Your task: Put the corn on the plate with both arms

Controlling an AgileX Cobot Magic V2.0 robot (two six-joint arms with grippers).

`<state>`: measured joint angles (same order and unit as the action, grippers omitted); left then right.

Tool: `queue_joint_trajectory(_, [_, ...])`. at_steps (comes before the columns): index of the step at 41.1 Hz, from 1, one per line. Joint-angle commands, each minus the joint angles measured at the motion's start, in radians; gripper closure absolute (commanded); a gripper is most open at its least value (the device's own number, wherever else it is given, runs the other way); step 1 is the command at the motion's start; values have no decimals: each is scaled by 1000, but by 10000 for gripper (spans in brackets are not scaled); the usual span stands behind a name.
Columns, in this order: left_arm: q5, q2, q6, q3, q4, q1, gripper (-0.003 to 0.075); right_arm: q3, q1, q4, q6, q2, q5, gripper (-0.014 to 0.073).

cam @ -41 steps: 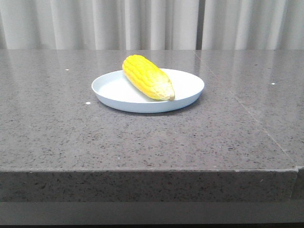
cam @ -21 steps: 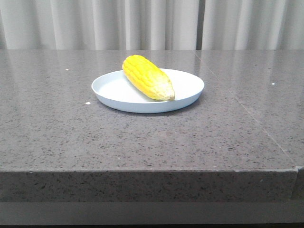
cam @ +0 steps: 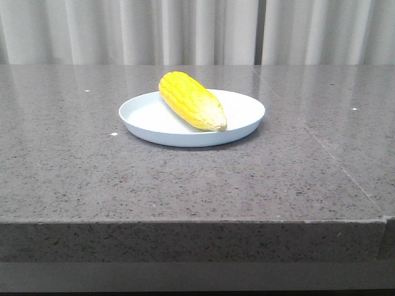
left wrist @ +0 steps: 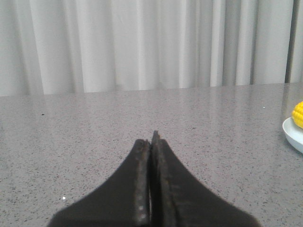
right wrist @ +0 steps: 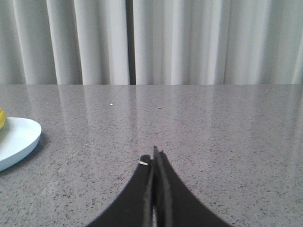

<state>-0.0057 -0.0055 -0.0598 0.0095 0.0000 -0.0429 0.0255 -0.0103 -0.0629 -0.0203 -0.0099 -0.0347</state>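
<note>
The yellow corn (cam: 192, 100) lies on the pale blue-white plate (cam: 148, 117) in the middle of the grey stone table, its pale tip pointing toward the front right. Neither arm shows in the front view. In the left wrist view my left gripper (left wrist: 152, 137) is shut and empty, well above the table, with the plate's edge (left wrist: 292, 135) and a bit of corn (left wrist: 298, 114) far off at the frame's side. In the right wrist view my right gripper (right wrist: 154, 156) is shut and empty, with the plate (right wrist: 16, 139) and a sliver of corn (right wrist: 2, 118) at the frame's side.
The grey speckled table (cam: 197, 179) has its front edge close to the camera and a seam running down its right part (cam: 333, 160). Pale curtains (cam: 197, 31) hang behind the table.
</note>
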Motion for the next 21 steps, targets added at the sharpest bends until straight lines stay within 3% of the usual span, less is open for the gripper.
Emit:
queue_joint_trajectory(1, [-81, -16, 11, 22, 0, 0, 741, -22, 12, -28, 3, -18, -89, 680])
queue_joint_trajectory(21, [-81, -16, 11, 22, 0, 0, 741, -22, 12, -28, 3, -18, -80, 680])
